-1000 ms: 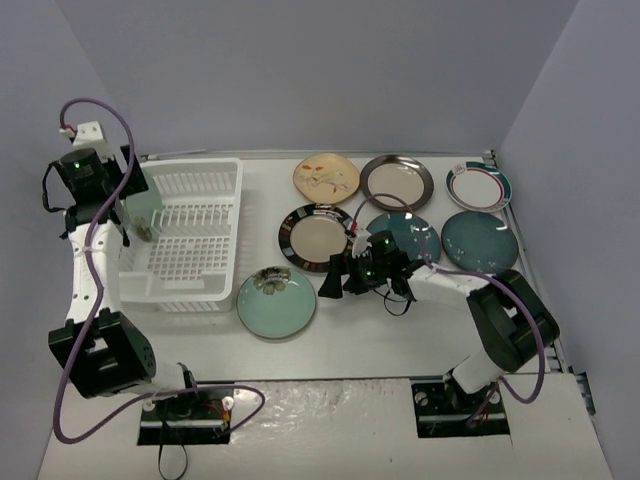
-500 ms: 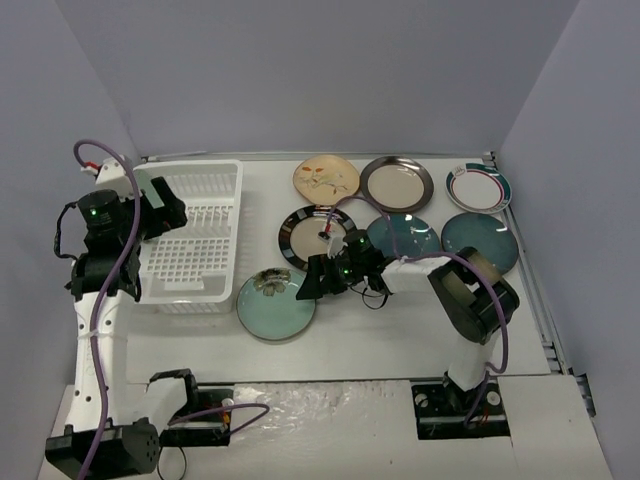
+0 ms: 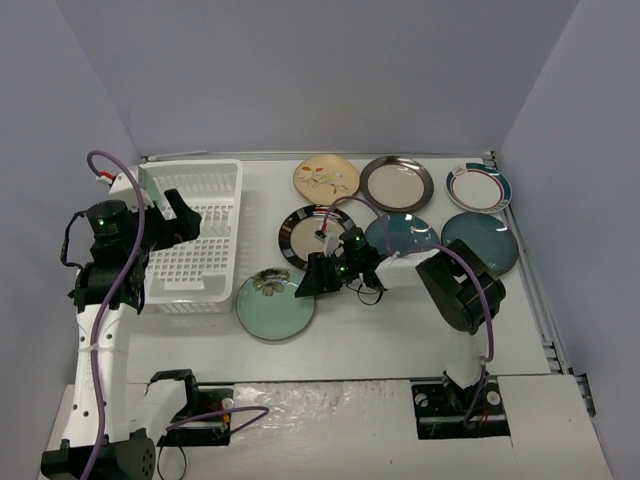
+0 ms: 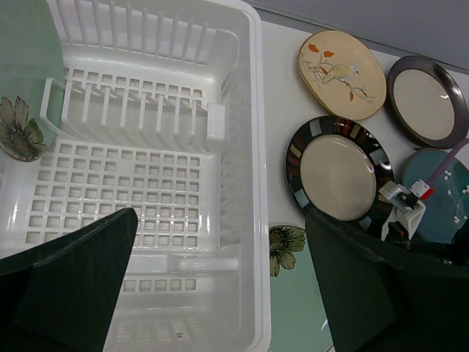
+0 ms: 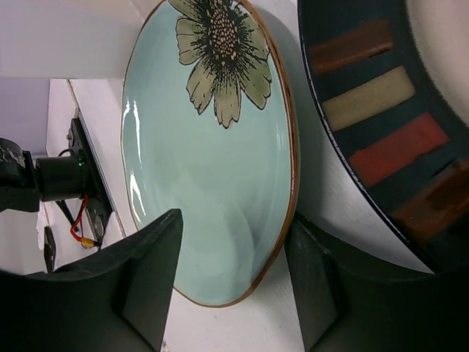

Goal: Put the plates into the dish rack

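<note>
The white dish rack stands at the left. One light teal flowered plate leans inside it against its left wall. My left gripper hovers open above the rack floor, holding nothing. A second teal flowered plate lies flat to the right of the rack's front end. My right gripper is low at that plate's right edge. In the right wrist view its jaws straddle the brown rim, one finger over the plate, the other beside it on the table, with a gap left.
Other plates lie flat to the right: a dark-rimmed striped beige one, a tan floral, a dark-rimmed beige, a white one with a teal-red rim and two dark blue. Walls close in left and right.
My left gripper swung over the rack. My right gripper slid left to the second teal plate and its jaws narrowed around the rim.
</note>
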### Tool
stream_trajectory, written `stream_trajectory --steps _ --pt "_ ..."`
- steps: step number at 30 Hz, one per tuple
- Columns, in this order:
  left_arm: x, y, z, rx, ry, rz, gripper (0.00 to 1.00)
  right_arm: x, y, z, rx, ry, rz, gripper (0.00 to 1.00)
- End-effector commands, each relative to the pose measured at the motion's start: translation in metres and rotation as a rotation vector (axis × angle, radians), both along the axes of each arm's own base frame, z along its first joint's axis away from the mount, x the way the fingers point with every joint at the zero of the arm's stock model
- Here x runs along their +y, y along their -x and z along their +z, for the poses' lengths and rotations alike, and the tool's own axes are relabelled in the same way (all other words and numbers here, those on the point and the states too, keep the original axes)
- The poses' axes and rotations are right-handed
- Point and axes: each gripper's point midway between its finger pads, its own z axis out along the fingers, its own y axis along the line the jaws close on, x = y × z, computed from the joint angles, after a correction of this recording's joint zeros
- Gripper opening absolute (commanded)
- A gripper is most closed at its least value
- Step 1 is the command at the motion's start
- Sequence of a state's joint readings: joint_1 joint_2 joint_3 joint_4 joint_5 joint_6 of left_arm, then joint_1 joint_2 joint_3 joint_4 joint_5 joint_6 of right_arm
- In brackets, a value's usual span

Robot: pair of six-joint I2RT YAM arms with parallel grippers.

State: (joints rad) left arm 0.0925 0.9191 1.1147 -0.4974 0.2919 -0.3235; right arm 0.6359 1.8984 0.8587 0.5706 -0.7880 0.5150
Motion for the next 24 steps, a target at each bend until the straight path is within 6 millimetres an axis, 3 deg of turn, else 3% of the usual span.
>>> stream_trajectory --steps 1,7,9,15,21,24 --pt "-0.013 0.004 0.016 -0.051 0.048 -0.045 0.97 -0.018 0.013 -0.038 0.096 0.126 -0.030 0.46" --pt "-0.027 0.011 0.013 -0.048 0.103 -0.087 0.97 -0.022 0.010 -0.033 0.083 0.117 -0.047 0.08" --pt "-0.029 0.012 0.014 -0.048 0.116 -0.089 0.97 -0.022 0.009 -0.028 0.071 0.110 -0.051 0.01" --pt "-0.040 0.018 0.015 -0.046 0.153 -0.122 0.97 -0.033 0.004 -0.011 0.041 0.095 -0.082 0.00" --pt "-0.063 0.020 0.019 -0.063 0.237 -0.179 0.97 -0.055 -0.010 0.034 0.001 0.016 -0.162 0.00" --pt "-0.088 0.020 0.019 -0.067 0.279 -0.250 0.97 -0.070 -0.018 0.059 -0.027 -0.029 -0.214 0.00"
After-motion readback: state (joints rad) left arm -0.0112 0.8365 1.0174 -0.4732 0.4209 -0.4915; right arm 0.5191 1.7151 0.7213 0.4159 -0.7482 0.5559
